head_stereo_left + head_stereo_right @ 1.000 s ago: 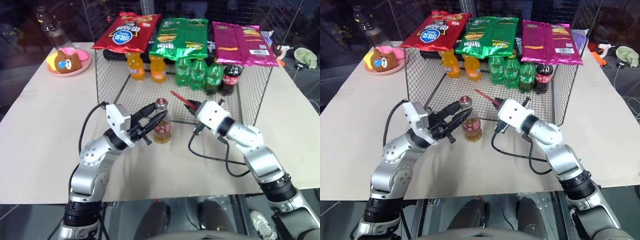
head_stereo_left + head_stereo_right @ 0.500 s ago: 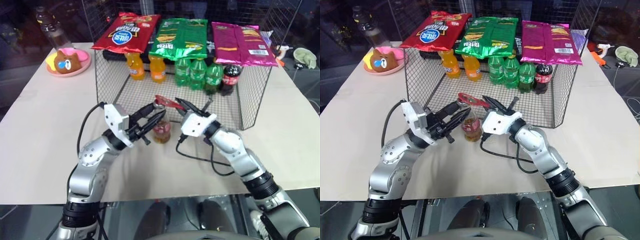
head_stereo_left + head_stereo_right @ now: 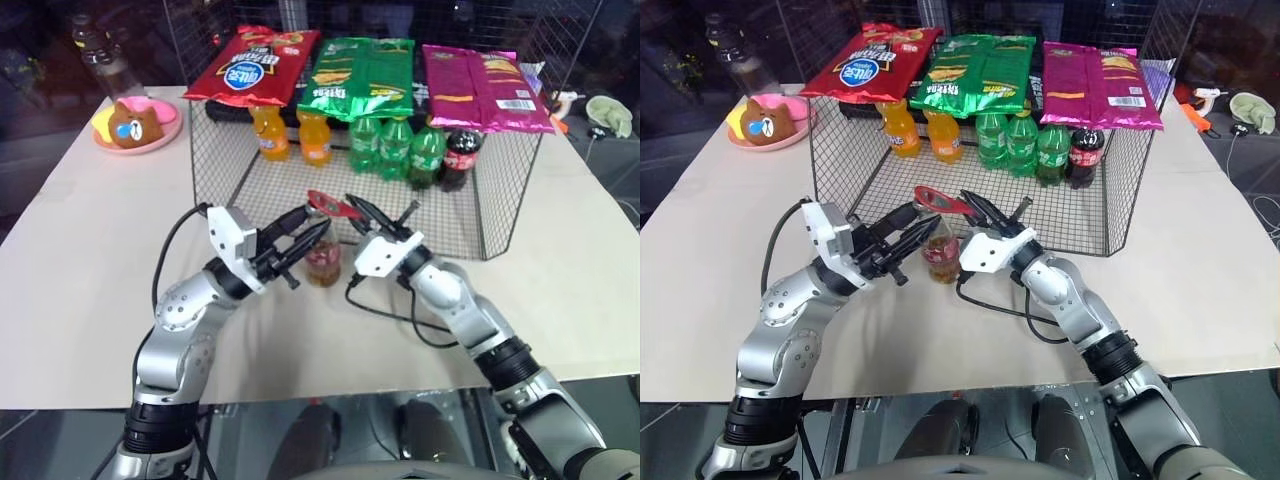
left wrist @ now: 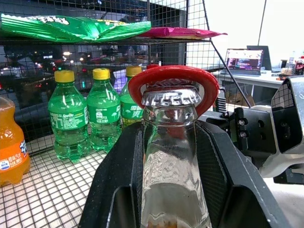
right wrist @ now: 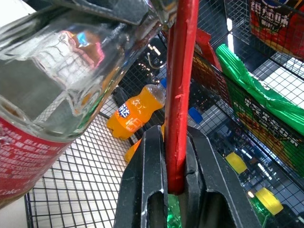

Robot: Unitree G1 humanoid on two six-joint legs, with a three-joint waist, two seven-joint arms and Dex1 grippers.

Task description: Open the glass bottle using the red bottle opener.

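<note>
While the silver cap still sits on the glass bottle [image 4: 171, 156], the task looks about halfway: bottle steadied, tool brought up, prying left to do. The left gripper [image 3: 308, 233] pinches the bottle's neck between its fingers, and the right gripper [image 3: 978, 208], pressed together on the red bottle opener [image 4: 174, 81], holds its ring at the cap, just behind the crown

Even overhead light, dark surroundings, glare on the snack bags [image 3: 370, 70], sharp wrist close-ups.
</note>
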